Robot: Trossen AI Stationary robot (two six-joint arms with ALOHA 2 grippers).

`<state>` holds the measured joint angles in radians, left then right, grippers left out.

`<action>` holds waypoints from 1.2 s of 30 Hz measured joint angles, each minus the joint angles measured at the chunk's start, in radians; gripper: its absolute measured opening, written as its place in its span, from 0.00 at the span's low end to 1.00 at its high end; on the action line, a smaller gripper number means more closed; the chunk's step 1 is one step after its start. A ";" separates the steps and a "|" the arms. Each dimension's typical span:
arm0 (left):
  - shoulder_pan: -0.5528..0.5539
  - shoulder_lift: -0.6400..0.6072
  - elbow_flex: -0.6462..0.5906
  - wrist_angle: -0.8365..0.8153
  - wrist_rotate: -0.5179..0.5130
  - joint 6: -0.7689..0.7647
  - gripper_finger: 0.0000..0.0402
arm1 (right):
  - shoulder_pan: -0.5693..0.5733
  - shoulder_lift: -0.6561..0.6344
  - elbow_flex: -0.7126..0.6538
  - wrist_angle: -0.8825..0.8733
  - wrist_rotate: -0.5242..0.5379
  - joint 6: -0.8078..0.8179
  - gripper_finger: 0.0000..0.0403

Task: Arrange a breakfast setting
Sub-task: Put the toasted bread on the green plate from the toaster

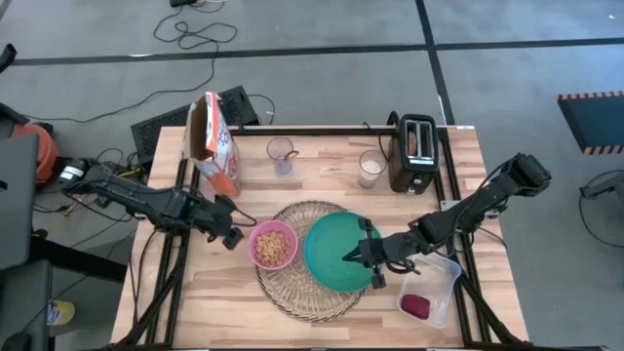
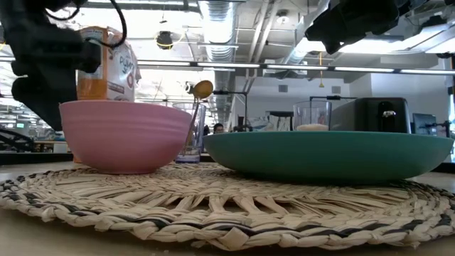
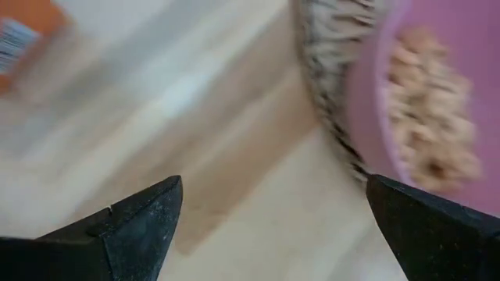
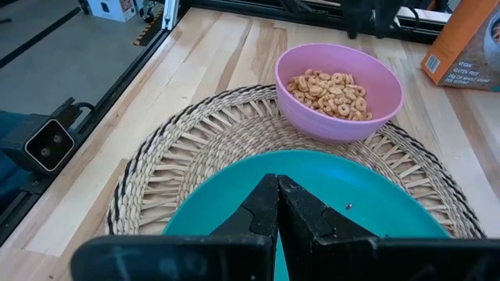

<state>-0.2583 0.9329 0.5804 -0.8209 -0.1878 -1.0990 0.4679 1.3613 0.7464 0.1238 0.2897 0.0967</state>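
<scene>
**A:** What sits at the centre of the light wooden table [image 1: 322, 327]?

**B:** A round woven wicker mat [image 1: 297, 294]. Everything else is placed from it. On the mat, towards the left arm's side, stands a small pink bowl [image 1: 273, 244] filled with pale ring-shaped cereal [image 4: 331, 92]. Touching or just beside the bowl, on the mat's other half, lies a larger teal plate [image 1: 331, 244], its outer edge reaching past the mat's rim.

**A:** Where are the grippers?

**B:** The left gripper [image 1: 231, 235] is just off the mat's edge, beside the pink bowl. Its two dark fingers [image 3: 141, 226] are spread wide apart with nothing between them. The right gripper [image 1: 369, 258] is over the teal plate's middle. In the right wrist view its fingers [image 4: 262, 211] are pressed together over the plate's surface, and I see nothing between them.

**A:** What lies beyond the mat?

**B:** Behind it, at the far side of the table, stand an orange and white cereal box [image 1: 212, 141], a clear glass [image 1: 281, 154] holding a gold spoon [image 2: 198, 96], a second clear glass [image 1: 370, 168] with something pale inside, and a black toaster [image 1: 413, 151] with something brown in one slot. On the right arm's side of the mat, near the table's front corner, sits a clear plastic tub [image 1: 432, 290] with a small dark-red fruit [image 1: 415, 306] inside.
</scene>
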 joint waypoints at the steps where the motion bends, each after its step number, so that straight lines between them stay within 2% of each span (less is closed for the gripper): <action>1: -0.016 0.000 0.000 0.013 0.007 -0.010 0.97 | 0.000 0.000 0.000 0.000 0.000 0.000 0.08; 9: -0.156 0.000 0.000 0.172 0.007 -0.083 0.96 | 0.000 0.000 0.000 0.000 0.000 0.000 0.08; 14: -0.243 0.000 0.000 0.236 -0.032 -0.134 0.96 | -0.005 0.000 0.000 0.000 0.000 0.000 0.08; 18: -0.315 0.000 0.000 0.304 -0.113 -0.143 0.96 | -0.014 0.000 0.000 0.003 -0.001 0.007 0.08; 22: -0.385 0.001 0.000 0.380 -0.273 -0.082 0.96 | -0.033 0.000 0.000 0.025 -0.001 0.008 0.08; 26: -0.434 0.009 0.000 0.447 -0.390 -0.028 0.96 | -0.046 0.000 0.000 0.048 -0.002 0.010 0.08; 36: -0.483 0.169 0.000 0.717 -0.489 0.128 0.96 | -0.037 0.000 0.000 0.083 -0.004 0.027 0.08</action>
<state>-0.7412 1.1015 0.5808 -0.1035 -0.6766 -0.9713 0.4313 1.3617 0.7464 0.2065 0.2862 0.1236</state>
